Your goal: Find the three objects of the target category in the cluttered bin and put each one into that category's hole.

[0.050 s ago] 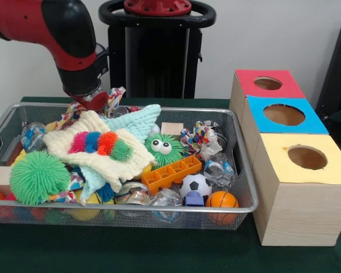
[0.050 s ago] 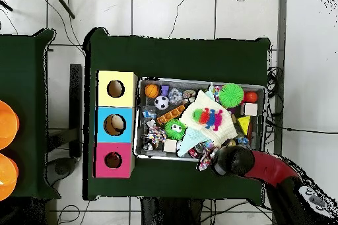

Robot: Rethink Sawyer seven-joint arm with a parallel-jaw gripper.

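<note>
Wire-mesh bin packed with toys on a green surface. Cream cloth heaped at centre with a striped fuzzy caterpillar on top, pale blue cloth behind. Green spiky ball at the near left; googly-eyed green fuzzball mid-bin beside an orange brick. Soccer ball and small basketball against the near right wall. Three boxes just right of the bin: red, blue, yellow, each with a round hole. Tool low over the far left corner, buried in patterned rag; cannot tell whether apart or together.
</note>
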